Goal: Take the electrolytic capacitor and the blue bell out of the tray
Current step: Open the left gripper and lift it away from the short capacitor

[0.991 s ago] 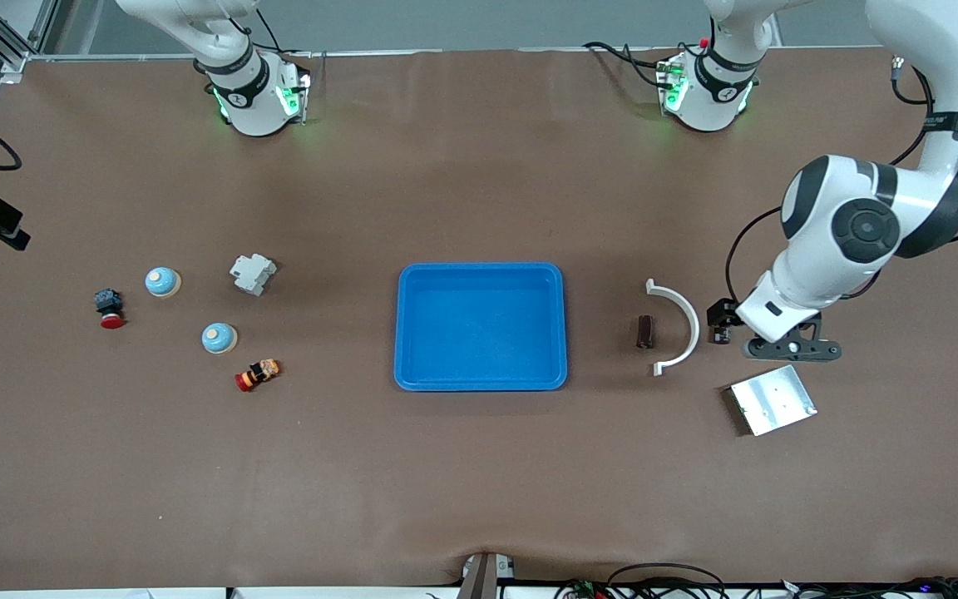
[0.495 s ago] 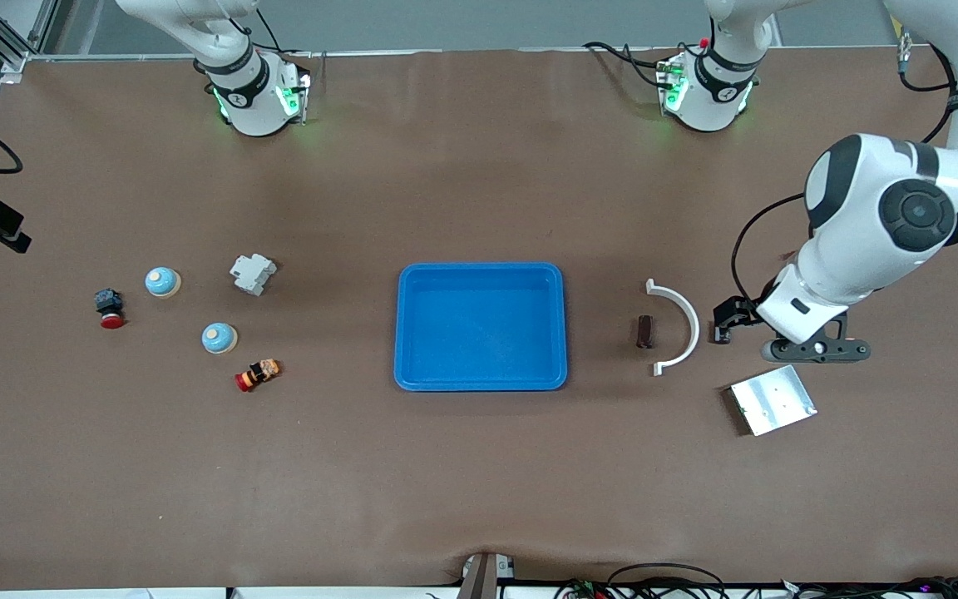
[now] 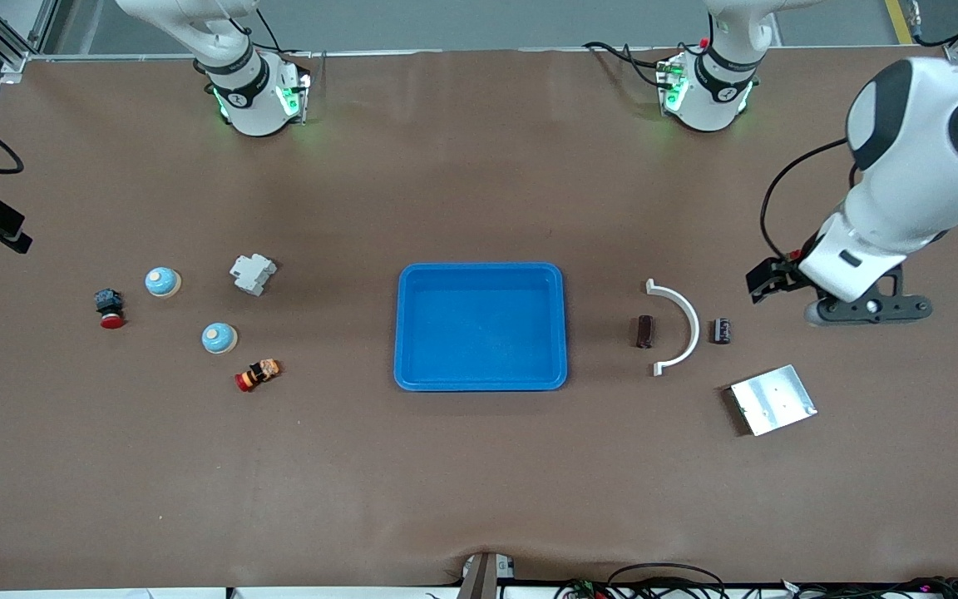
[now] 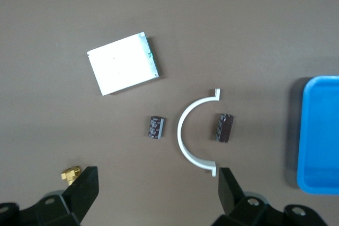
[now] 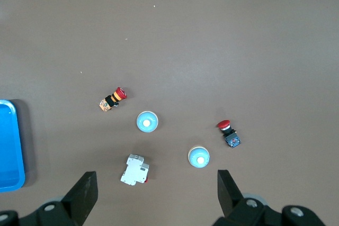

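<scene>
A black capacitor lies on the table beside a white arc bracket. A brown capacitor lies inside the arc. Both also show in the left wrist view, the black one and the brown one. My left gripper is open and empty. It hangs high above the black capacitor. Two light blue bells stand toward the right arm's end. My right gripper is open and empty high above the bells. It is at the left edge of the front view.
A blue tray sits mid-table. A metal plate lies nearer the camera than the black capacitor. A white circuit breaker and two red push buttons lie around the bells.
My left gripper has risen from the black capacitor. The capacitor stays on the table, now uncovered. Nothing else has moved.
</scene>
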